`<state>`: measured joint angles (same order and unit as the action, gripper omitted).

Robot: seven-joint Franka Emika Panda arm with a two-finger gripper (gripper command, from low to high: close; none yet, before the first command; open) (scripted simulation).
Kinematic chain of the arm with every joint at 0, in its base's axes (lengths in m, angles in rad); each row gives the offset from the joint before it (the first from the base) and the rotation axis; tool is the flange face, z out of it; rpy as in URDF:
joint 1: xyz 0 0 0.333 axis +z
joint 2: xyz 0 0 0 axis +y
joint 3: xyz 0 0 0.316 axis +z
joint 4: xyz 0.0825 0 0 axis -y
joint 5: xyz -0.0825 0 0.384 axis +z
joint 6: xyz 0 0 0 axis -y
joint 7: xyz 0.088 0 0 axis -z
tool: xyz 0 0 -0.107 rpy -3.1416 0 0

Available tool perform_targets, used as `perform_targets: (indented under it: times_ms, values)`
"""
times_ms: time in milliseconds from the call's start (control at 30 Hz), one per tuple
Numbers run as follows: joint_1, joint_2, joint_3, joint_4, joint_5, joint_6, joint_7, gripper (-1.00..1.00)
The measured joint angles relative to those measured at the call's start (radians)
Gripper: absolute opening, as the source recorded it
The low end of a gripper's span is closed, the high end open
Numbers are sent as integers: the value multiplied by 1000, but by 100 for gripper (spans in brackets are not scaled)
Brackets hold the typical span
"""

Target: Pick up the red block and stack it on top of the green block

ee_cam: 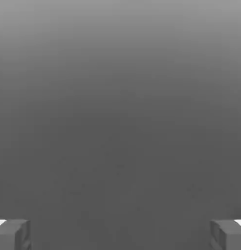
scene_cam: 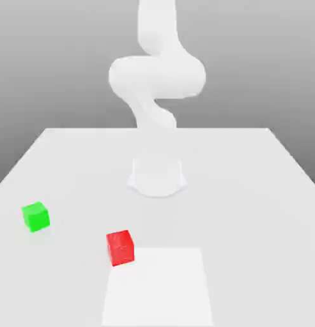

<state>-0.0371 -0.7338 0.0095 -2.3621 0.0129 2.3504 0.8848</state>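
The red block [scene_cam: 120, 247] sits on the white table [scene_cam: 249, 191] near the front, slightly toward the exterior view's left. The green block [scene_cam: 36, 216] rests farther toward the exterior view's left, well apart from the red one. The white arm [scene_cam: 156, 76] rises from its round base [scene_cam: 157, 175] at the table's middle and bends high above both blocks. In the hand view my gripper [ee_cam: 120, 235] is open, its two grey fingertips [ee_cam: 12, 234] far apart, with nothing between them and plain grey background beyond.
A brighter white square patch [scene_cam: 158, 287] lies on the table at the front, just to the exterior view's right of the red block. The table's edges run off on both sides.
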Motion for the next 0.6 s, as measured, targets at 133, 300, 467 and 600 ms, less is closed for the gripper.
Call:
perform_targets:
  times_ms: [133,300,467,600]
  values:
    - [-72,130,25,-116,24,97,163,0]
    - [-154,292,57,-258,43,216,372,0]
    - [-233,456,89,-401,48,338,595,0]
    - [-287,582,101,-513,34,432,780,0]
